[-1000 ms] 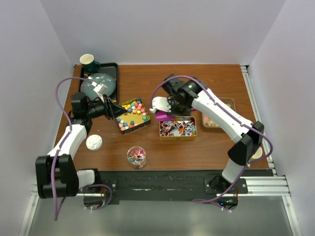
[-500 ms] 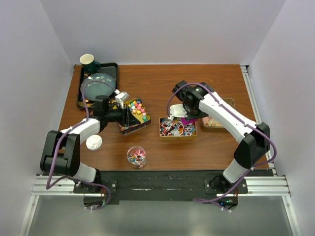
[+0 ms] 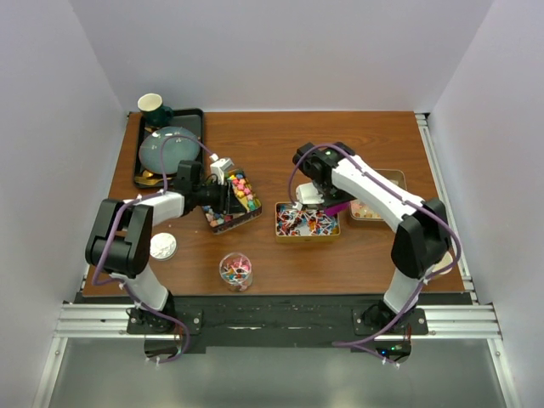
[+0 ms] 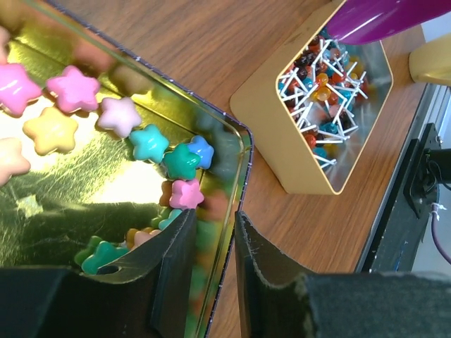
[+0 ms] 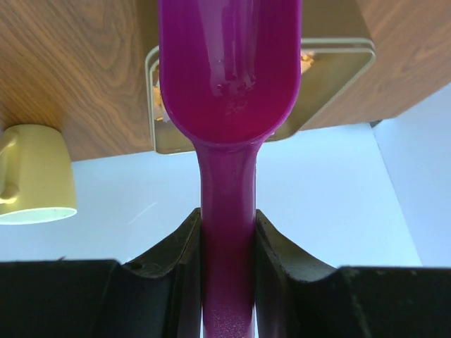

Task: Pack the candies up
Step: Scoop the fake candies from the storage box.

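Note:
Star-shaped candies (image 4: 70,88) in bright colours lie in a shiny gold tin (image 3: 252,206). My left gripper (image 4: 215,218) straddles that tin's right wall (image 4: 239,151), one finger inside and one outside, with a gap still showing, so it is open. Wrapped candies (image 4: 328,105) fill a second gold tin (image 3: 308,238) to the right. My right gripper (image 5: 228,222) is shut on the handle of the purple scoop (image 5: 229,63), whose bowl (image 3: 333,206) hangs over the right part of that second tin. The scoop shows no candies in it.
A third gold tin (image 3: 393,177) lies under the right arm. A glass jar (image 3: 235,270) holding candies and a white lid (image 3: 161,246) sit near the front. At back left a black tray (image 3: 191,119) carries a teal bowl (image 3: 166,149) and green mug (image 3: 153,106). A yellow cup (image 5: 35,176) stands at right.
My left gripper has swung right and dropped astride the star tin's wall, its jaws narrowing. My right gripper carried the scoop rightward to over the right part of the wrapped-candy tin.

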Controlling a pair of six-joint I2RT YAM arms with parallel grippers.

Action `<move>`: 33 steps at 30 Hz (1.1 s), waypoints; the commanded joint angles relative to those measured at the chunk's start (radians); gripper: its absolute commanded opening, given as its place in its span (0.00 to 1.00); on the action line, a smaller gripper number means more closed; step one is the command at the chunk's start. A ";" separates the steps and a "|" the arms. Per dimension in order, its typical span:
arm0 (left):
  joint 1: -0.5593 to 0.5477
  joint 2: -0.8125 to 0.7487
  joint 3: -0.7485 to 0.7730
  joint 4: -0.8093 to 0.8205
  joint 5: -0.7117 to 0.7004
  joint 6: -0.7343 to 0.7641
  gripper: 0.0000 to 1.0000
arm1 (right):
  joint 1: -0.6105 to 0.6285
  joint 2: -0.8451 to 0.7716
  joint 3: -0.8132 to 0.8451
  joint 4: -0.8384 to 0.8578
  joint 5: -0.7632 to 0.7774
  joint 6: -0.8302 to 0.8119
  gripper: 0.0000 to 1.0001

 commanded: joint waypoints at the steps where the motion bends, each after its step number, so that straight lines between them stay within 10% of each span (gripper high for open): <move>1: -0.040 0.042 0.021 0.032 -0.034 0.025 0.32 | -0.002 0.064 0.028 -0.252 0.058 0.011 0.00; 33: -0.057 0.076 -0.012 0.071 0.000 0.015 0.28 | 0.052 0.149 0.006 -0.194 0.036 -0.080 0.00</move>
